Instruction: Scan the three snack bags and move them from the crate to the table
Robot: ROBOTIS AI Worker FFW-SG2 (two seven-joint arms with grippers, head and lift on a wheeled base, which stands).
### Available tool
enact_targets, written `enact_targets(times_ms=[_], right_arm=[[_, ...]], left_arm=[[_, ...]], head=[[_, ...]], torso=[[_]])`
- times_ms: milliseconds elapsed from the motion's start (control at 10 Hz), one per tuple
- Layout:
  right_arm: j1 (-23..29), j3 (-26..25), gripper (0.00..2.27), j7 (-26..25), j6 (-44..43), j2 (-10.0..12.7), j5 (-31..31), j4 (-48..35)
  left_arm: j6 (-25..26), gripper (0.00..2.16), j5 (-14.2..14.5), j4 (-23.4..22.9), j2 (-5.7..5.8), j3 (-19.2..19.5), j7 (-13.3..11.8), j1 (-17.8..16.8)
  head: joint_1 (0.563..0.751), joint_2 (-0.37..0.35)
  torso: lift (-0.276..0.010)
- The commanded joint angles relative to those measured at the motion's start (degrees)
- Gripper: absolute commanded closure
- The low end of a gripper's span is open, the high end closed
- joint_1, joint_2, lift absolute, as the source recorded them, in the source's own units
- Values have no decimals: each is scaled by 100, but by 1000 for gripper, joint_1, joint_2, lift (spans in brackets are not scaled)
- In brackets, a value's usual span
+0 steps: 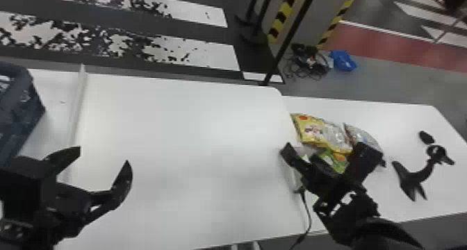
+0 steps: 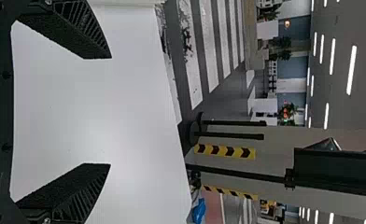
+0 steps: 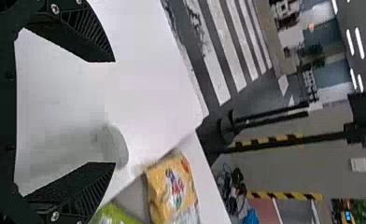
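Left end effector (image 1: 104,155) and right end effector (image 1: 326,150): fingers apart on both. Snack bags (image 1: 312,129) bunched on right-hand desk (image 1: 403,124), blue crate (image 1: 21,114) far left.

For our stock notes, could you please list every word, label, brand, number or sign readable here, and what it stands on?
No text can be read.
Yellow plastic snack bag: print too small to read.
Green plastic snack bag: nothing legible.
Yellow-and-black stripes on the grey pillar: no readable text.
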Motion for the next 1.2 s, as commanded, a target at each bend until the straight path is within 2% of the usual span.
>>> enact_targets(times_ms=[0,100,200,300,400,700,800,900,1100], right_arm=[[248,847,107,208,-579,144,527,-370],[257,1366,107,199,-931,144,1036,-378],[319,1700,110,173,-1230,144,1344,-370],[477,1902,110,138,-1617,144,1564,-361],[705,1937,110,156,-1898,126,1581,-413],[1567,1963,100,147,-2689,-129,1625,-677],[1892,1937,100,138,-2847,-226,1370,-721],[2156,1946,103,120,-3076,-384,1274,-704],[2375,1928,103,-55,-3656,-850,1036,-537]], left_arm=[[486,36,324,-201,-128,532,-212,176],[679,39,587,-351,-216,936,-405,325],[627,43,649,-597,-251,1173,-449,615],[363,46,684,-781,-330,1366,-476,932],[-76,46,710,-904,-347,1410,-476,1257],[-1834,83,411,-922,-260,1191,-142,2057],[-2098,83,262,-966,-172,1094,17,2311],[-2115,83,236,-984,-128,1024,43,2496],[-2098,83,95,-904,-163,822,140,2593]], head=[[695,-350],[695,-349],[695,-249],[695,-169],[695,-111],[695,-90],[695,-94],[695,-100],[695,-135]], torso=[[-62],[-62],[-62],[-62],[-62],[-62],[-62],[-62],[-62]])
